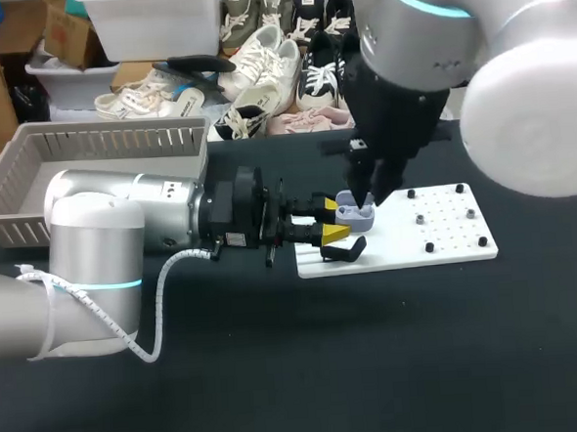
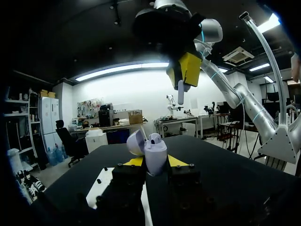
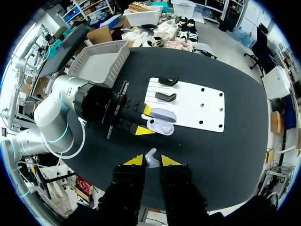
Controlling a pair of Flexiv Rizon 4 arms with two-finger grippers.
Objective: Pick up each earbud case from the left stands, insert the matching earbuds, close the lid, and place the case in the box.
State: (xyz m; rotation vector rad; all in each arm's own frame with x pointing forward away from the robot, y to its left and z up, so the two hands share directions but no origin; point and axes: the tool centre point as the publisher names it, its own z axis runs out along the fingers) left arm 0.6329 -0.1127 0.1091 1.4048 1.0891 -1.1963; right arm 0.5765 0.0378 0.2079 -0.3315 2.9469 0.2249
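left hand [image 1: 334, 224] is clamped on the pale lilac earbud case [image 2: 155, 154], lid swung open, above the end of the white board [image 1: 447, 238] on the table [image 1: 376, 367]. right hand [image 3: 151, 160], just over it, pinches a white earbud [image 3: 150, 157] between its tips. what sits inside the case is hard to make out.

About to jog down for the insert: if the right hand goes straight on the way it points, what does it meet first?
Its earbud would likely meet the open earbud case held in the left hand; depth is unclear.
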